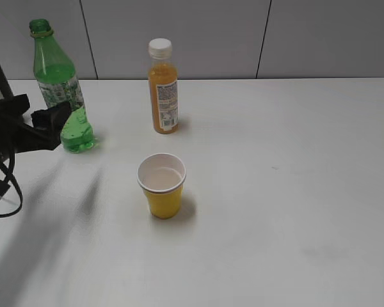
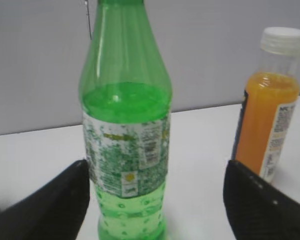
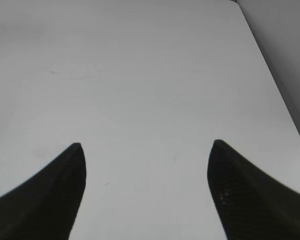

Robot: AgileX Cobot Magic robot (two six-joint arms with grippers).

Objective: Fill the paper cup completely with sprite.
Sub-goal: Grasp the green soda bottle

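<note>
White counter (image 1: 294,192) stretching wide, bare and matte, with a grey panelled wall (image 1: 307,38) closing off the far side. Far left stands the sprite (image 1: 59,89), capped, upright. The left gripper (image 2: 155,200) sits right at it, jaws spread wide just short of the bottle, not squeezing. Just right of that, the orange juice bottle (image 1: 163,86), white cap on. Nearer, centre, the paper cup (image 1: 161,185) stands upright, well apart from both bottles. The right gripper (image 3: 145,190) hangs over bare counter, jaws parted, nothing between them.
</note>
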